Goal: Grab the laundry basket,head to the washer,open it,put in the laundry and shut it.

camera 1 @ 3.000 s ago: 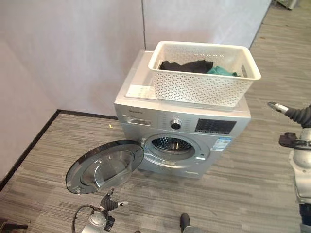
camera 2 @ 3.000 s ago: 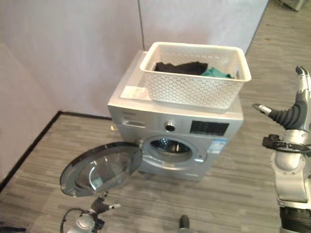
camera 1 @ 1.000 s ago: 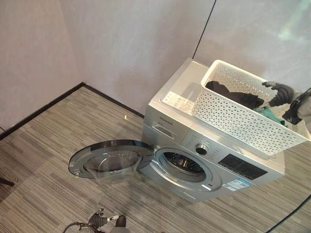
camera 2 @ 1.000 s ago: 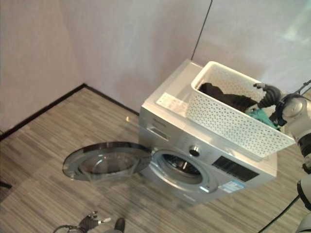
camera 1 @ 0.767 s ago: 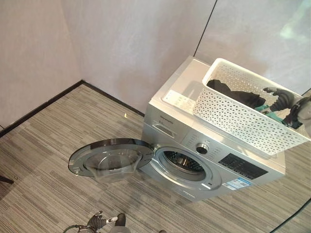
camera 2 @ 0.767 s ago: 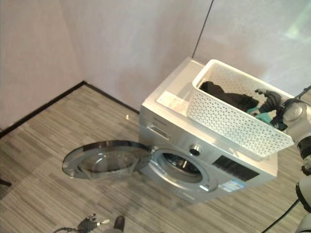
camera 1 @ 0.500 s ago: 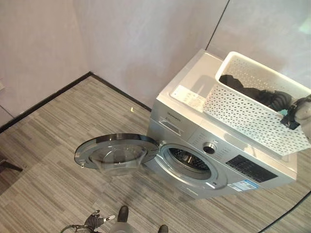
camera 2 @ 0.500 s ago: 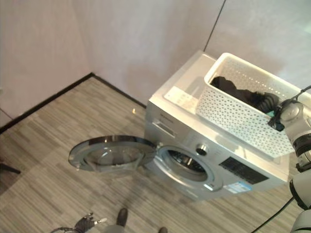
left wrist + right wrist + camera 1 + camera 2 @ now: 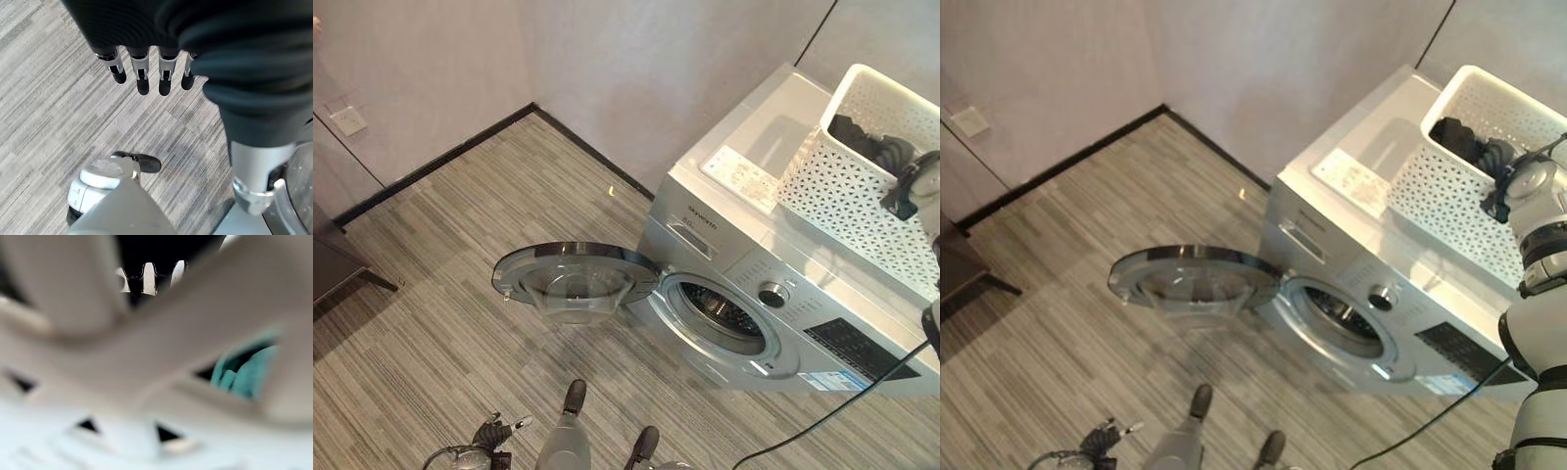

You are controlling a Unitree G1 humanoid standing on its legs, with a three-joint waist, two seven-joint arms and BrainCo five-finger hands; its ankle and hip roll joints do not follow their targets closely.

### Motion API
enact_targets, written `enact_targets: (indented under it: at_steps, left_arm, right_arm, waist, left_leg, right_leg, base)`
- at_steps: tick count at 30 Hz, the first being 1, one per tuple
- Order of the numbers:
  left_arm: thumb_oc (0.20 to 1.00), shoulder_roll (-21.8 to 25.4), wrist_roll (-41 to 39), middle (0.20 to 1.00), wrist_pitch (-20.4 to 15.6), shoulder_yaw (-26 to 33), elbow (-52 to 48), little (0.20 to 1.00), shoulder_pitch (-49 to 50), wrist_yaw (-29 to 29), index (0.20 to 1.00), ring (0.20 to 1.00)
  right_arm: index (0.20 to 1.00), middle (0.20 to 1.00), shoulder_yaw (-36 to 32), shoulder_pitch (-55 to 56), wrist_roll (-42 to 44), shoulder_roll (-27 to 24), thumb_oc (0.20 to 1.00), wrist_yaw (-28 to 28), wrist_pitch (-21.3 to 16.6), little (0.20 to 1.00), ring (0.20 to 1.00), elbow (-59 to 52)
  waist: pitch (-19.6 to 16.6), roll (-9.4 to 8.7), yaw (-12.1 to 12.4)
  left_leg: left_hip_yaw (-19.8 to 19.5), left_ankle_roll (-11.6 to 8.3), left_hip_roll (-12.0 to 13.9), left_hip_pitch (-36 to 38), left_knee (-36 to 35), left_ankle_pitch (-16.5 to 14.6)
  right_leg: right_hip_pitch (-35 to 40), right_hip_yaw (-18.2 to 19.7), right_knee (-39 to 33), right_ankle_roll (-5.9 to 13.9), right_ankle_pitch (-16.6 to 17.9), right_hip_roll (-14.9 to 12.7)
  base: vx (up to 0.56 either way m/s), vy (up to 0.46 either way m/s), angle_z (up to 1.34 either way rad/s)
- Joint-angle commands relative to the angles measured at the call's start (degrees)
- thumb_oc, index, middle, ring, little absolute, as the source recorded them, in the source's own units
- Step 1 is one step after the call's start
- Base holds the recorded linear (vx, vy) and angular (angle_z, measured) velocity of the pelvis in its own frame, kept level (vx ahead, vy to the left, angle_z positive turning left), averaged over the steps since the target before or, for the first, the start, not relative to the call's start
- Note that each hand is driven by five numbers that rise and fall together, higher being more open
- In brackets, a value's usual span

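My right hand (image 9: 1500,157) is down in the laundry basket (image 9: 1449,206) on the dark laundry (image 9: 1454,137); its grip I cannot tell. My left hand (image 9: 146,73) hangs relaxed, well apart.

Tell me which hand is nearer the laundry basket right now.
Right. The right hand reaches into the laundry basket on top of the washer, among the dark laundry. The left hand hangs low near the floor, in front of the open door, well away from it.

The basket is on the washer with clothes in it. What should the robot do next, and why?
Probably lift the dark clothes from the basket toward the drum: the right hand is inside the basket, and the washer door is open.
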Motion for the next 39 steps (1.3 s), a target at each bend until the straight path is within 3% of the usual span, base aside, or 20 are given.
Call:
enact_targets:
  at_steps: [1, 3, 4, 7, 11, 12, 15, 17, 18, 23, 31, 34, 35, 39]
  left_arm:
    - [1.000, -0.2, 1.7, 1.000, -0.7, -4.2, 0.7, 1.000, -2.5, -0.2, 1.000, 1.000]
    - [1.000, -0.2, 1.8, 1.000, -0.6, -4.1, 0.7, 1.000, -2.4, -0.3, 1.000, 1.000]
    - [1.000, -0.4, 1.8, 1.000, -0.6, -4.2, 0.4, 1.000, -2.3, -0.6, 1.000, 1.000]
    - [1.000, -0.7, 1.6, 1.000, -0.6, -4.3, 0.2, 1.000, -2.0, -1.2, 1.000, 1.000]
    - [1.000, -0.8, 1.6, 1.000, -0.4, -4.2, -0.4, 1.000, -1.2, -2.2, 1.000, 1.000]
    - [1.000, -1.0, 1.8, 1.000, -0.5, -4.2, -0.4, 1.000, -0.8, -2.6, 1.000, 1.000]
    - [1.000, -1.3, 1.8, 1.000, -0.4, -4.1, -0.3, 1.000, -0.5, -3.0, 1.000, 1.000]
    - [1.000, -1.5, 1.7, 1.000, -0.3, -3.9, -0.1, 1.000, 0.0, -3.3, 1.000, 1.000]
    - [1.000, -1.6, 1.5, 1.000, -0.3, -3.6, 0.0, 1.000, 0.5, -3.5, 1.000, 1.000]
    - [1.000, -1.9, 1.4, 1.000, -0.3, -3.4, 0.6, 1.000, 1.2, -3.4, 1.000, 1.000]
    - [1.000, -2.0, 2.4, 1.000, 0.2, -3.1, 1.7, 1.000, 0.0, -0.4, 1.000, 1.000]
    - [1.000, -2.2, 2.5, 1.000, 0.2, -3.3, 1.7, 1.000, -0.2, -0.1, 1.000, 1.000]
    - [1.000, -2.6, 1.8, 1.000, 0.1, -3.8, 1.3, 1.000, -0.6, 0.5, 1.000, 1.000]
    - [1.000, -3.1, 0.8, 1.000, -0.4, -4.0, 1.3, 1.000, -0.5, 1.1, 1.000, 1.000]
  right_arm:
    - [1.000, 1.000, 3.9, 2.6, -1.3, 1.2, 1.000, 2.3, 0.5, 1.000, 1.000, -0.3]
    - [0.947, 0.947, 4.1, 3.0, -1.5, 1.0, 0.947, 2.9, 0.5, 0.947, 0.947, -0.5]
    - [1.000, 1.000, 4.7, 3.7, -2.2, 0.3, 1.000, 4.0, 0.6, 1.000, 1.000, -0.7]
    - [1.000, 1.000, 5.2, 5.5, -2.5, -0.4, 1.000, 6.0, 0.6, 1.000, 1.000, -1.5]
    - [0.780, 0.780, 6.2, 7.9, -2.9, -2.3, 0.780, 9.1, 0.5, 0.780, 0.780, -3.8]
    - [0.636, 0.636, 6.6, 8.9, -3.0, -3.2, 0.636, 10.3, 0.4, 0.636, 0.636, -4.7]
    - [0.567, 0.567, 7.0, 10.0, -3.1, -4.3, 0.567, 11.3, 0.1, 0.567, 0.567, -5.6]
    - [0.476, 0.476, 6.9, 11.6, -2.9, -5.6, 0.476, 12.4, 0.1, 0.476, 0.476, -6.5]
    - [0.200, 0.200, 6.4, 12.9, -2.6, -7.1, 0.200, 13.2, 0.2, 0.200, 0.200, -7.6]
    - [0.200, 0.200, 3.7, 12.8, -2.4, -7.7, 0.200, 10.3, -0.3, 0.200, 0.200, -5.4]
    - [0.200, 0.200, -8.2, 2.9, -3.1, -4.4, 0.200, -7.8, 0.9, 0.200, 0.200, 4.9]
    - [0.200, 0.200, -8.6, 1.6, -2.5, -4.0, 0.200, -9.3, 0.8, 0.200, 0.200, 4.9]
    - [0.200, 0.200, -9.7, -0.5, -1.2, -3.2, 0.200, -12.7, 0.6, 0.200, 0.200, 4.1]
    - [0.200, 0.200, -10.4, -3.4, 1.2, -3.7, 0.200, -16.3, -0.2, 0.200, 0.200, 1.2]
  waist:
    - [1.1, 0.54, 2.3]
    - [1.0, 0.44, 2.3]
    - [0.8, 0.28, 2.3]
    - [0.4, 0.14, 2.2]
    - [0.1, 0.26, 2.0]
    - [0.0, 0.43, 1.9]
    - [-0.1, 0.65, 1.7]
    - [-0.2, 0.87, 1.4]
    - [-0.2, 1.05, 1.2]
    - [-0.4, 1.44, 1.0]
    - [-1.7, 2.63, 0.8]
    - [-2.1, 2.69, 0.6]
    - [-2.5, 3.00, 0.6]
    - [-3.6, 3.05, 0.3]
  left_leg:
    - [3.1, -1.79, 5.7, 4.6, 0.0, -3.8]
    - [3.2, -1.78, 5.7, 5.0, 0.0, -4.0]
    - [3.3, -1.75, 5.8, 5.8, 0.0, -4.2]
    - [3.5, -1.69, 5.8, 6.7, 0.0, -4.5]
    - [3.9, -1.71, 5.9, 7.5, 0.0, -4.8]
    - [4.1, -1.73, 6.0, 7.8, 0.0, -4.9]
    - [4.2, -1.81, 6.0, 8.2, 0.0, -5.0]
    - [4.3, -1.92, 6.1, 8.4, 0.0, -5.1]
    - [4.3, -2.05, 6.1, 8.6, 0.0, -5.1]
    - [4.5, -2.07, 6.2, 9.0, 0.0, -5.3]
    - [4.9, -1.75, 6.0, 10.8, 0.0, -6.3]
    - [4.8, -1.68, 5.9, 10.7, 0.0, -6.3]
    - [5.1, -1.62, 5.8, 11.5, 0.0, -6.7]
    - [5.3, -1.45, 5.5, 12.0, 0.0, -7.0]
  right_leg:
    - [1.1, 0.7, 0.0, 3.50, -0.3, -4.1]
    - [1.3, 0.8, 0.0, 3.48, -0.4, -4.1]
    - [1.9, 0.9, 0.0, 3.50, -0.4, -4.0]
    - [2.4, 0.8, 0.0, 3.57, -0.4, -4.1]
    - [2.9, 0.9, 0.0, 3.65, -0.6, -4.1]
    - [3.2, 0.9, 0.0, 3.66, -0.7, -4.1]
    - [3.3, 1.0, 0.0, 3.67, -0.8, -4.2]
    - [3.4, 1.0, 0.0, 3.66, -0.9, -4.2]
    - [3.6, 0.9, 0.0, 3.63, -1.0, -4.2]
    - [3.8, 1.0, 0.0, 3.68, -1.1, -4.2]
    - [5.3, 1.6, 0.0, 3.70, -1.5, -4.3]
    - [5.4, 1.5, 0.0, 3.74, -1.5, -4.4]
    - [5.9, 1.7, 0.0, 3.76, -1.6, -4.4]
    - [6.1, 2.1, 0.0, 3.86, -1.5, -4.7]
  base:
    - [0.00, 0.000, 0.00]
    - [0.00, 0.000, 0.00]
    - [0.00, 0.000, 0.00]
    - [0.01, 0.002, 0.01]
    - [0.01, 0.002, -0.01]
    - [0.00, 0.000, 0.00]
    - [0.00, 0.000, 0.00]
    - [0.01, 0.001, -0.06]
    - [0.01, -0.003, -0.06]
    - [0.00, 0.002, -0.05]
    - [0.00, 0.002, -0.02]
    - [0.00, 0.003, -0.01]
    - [0.00, 0.000, 0.00]
    - [0.00, 0.020, -0.03]
